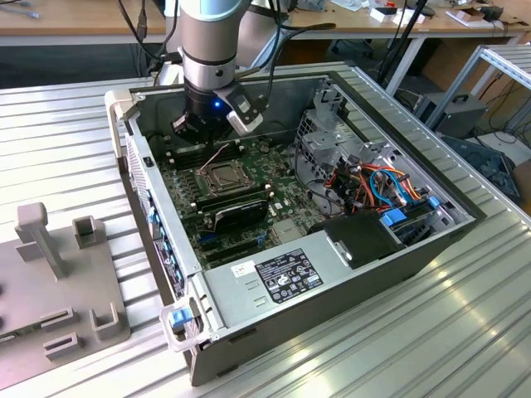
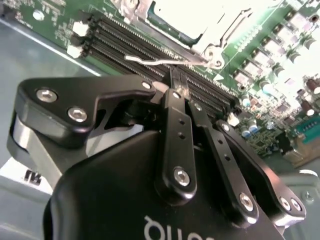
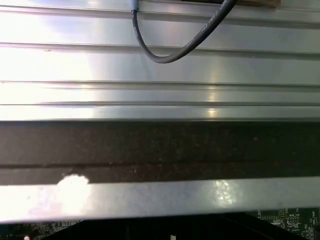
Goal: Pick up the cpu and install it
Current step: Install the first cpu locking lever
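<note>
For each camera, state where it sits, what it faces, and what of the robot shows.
Exterior view: off the arm, above, facing the open computer case; the arm and tool show.
Second wrist view: behind the tool, facing the motherboard's memory slots and socket.
First wrist view: faces the ribbed table and a cable.
The exterior and second wrist views share tool and socket.

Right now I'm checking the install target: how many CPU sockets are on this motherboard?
1. The socket sits mid-board inside the open case, close beside the end effector. The arm covers some of the board behind it, so more could be hidden there.
</note>
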`<control>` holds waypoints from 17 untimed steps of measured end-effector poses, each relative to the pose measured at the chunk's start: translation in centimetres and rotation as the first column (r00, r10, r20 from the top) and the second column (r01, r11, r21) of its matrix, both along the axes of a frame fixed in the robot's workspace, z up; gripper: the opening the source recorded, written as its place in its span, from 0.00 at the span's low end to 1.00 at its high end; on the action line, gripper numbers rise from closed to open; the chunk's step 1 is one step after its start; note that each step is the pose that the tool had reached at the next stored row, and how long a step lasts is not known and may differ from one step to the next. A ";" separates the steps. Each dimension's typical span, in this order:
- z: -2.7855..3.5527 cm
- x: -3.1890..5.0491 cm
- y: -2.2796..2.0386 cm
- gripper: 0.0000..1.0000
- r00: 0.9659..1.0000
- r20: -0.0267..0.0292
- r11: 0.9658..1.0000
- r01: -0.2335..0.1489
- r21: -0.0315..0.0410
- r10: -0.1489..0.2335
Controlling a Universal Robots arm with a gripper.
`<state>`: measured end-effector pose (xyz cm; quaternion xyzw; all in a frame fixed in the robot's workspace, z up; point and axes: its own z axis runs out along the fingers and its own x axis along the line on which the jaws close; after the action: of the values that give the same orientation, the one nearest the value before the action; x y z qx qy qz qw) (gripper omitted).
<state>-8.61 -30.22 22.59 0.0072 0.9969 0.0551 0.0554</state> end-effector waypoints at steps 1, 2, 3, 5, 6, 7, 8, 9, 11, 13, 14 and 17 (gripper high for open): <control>0.14 0.00 0.00 0.11 1.000 0.001 1.000 0.000 0.000 0.000; 0.21 0.00 0.00 0.11 1.000 0.001 1.000 0.000 0.000 0.000; 0.21 0.00 -0.01 0.11 1.000 0.002 1.000 0.001 0.000 -0.001; 0.22 -0.01 -0.14 0.11 1.000 0.002 1.000 0.002 0.000 -0.002; 0.22 0.00 -0.23 0.11 1.000 0.002 1.000 0.002 0.000 -0.002; 0.22 0.00 -0.35 0.11 1.000 0.002 1.000 0.002 0.000 -0.002; 0.22 0.00 -0.45 0.11 1.000 0.002 1.000 0.002 0.000 -0.002; 0.22 0.00 -0.56 0.11 1.000 0.002 1.000 0.003 0.000 -0.003; 0.20 -0.01 -0.72 0.11 1.000 0.002 1.000 0.003 0.000 -0.003; 0.07 0.00 -0.73 0.11 1.000 0.004 1.000 0.003 0.000 -0.003; -0.04 0.00 -0.73 0.11 1.000 0.005 1.000 0.003 0.000 -0.003; -0.57 0.91 -0.75 0.11 1.000 0.005 1.000 0.003 0.000 -0.003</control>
<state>-7.70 -30.97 22.02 0.0085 0.9968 0.0547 0.0581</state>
